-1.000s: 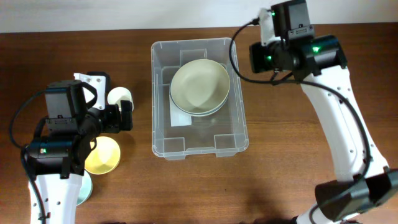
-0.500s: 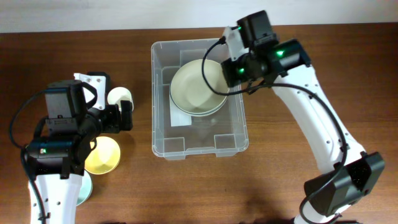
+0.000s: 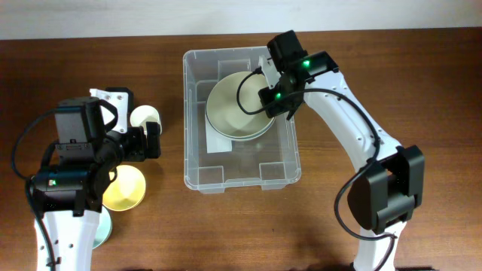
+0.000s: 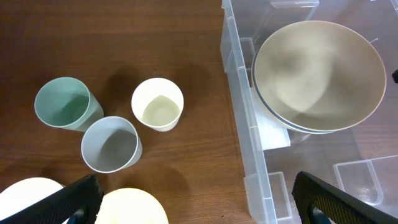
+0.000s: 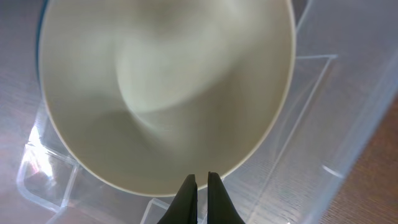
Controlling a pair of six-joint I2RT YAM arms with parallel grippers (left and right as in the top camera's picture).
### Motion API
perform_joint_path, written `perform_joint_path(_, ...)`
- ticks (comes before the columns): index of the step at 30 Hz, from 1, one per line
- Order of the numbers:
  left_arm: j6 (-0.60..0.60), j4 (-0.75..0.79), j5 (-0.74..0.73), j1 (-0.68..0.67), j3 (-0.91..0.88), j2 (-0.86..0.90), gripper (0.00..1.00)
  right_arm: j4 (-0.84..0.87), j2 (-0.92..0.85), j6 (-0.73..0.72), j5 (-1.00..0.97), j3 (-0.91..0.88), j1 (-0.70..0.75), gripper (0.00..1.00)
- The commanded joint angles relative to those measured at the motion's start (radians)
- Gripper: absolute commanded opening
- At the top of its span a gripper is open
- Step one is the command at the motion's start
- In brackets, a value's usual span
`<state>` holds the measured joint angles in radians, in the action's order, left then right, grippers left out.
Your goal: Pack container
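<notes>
The large clear rectangular plastic container [image 3: 197,177] sits upper centre in the overhead frame, its long axis running top to bottom. The right gripper [image 5: 201,183], jaws closed and empty, is nearer, beside the pale round bowl [image 3: 239,102] inside. The left gripper [image 3: 151,140] stands wide open at the left.

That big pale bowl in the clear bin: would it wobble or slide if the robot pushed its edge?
It would probably rock: the bowl sits nested off-centre in a second bowl, not flat on the container floor. Its smooth surface suggests it could slip sideways. The thin rim hints it is light, so easily shifted.
</notes>
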<state>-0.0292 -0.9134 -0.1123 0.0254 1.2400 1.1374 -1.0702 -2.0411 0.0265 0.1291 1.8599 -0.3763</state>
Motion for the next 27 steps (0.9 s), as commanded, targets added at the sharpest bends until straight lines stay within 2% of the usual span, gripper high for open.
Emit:
perform_joint_path(1,0.007,0.0,0.004,0.002,0.019,0.003,1.0,0.0,-0.04,-0.008,-0.013,-0.005,0.005,0.04)
perform_joint_path(10,0.007,0.001,0.004,0.002,0.019,0.006,1.0,-0.016,-0.048,-0.008,-0.089,-0.005,0.005,0.04)
perform_joint_path(27,0.007,0.001,0.004,0.002,0.019,0.009,1.0,-0.023,-0.101,-0.008,-0.089,-0.018,0.005,0.04)
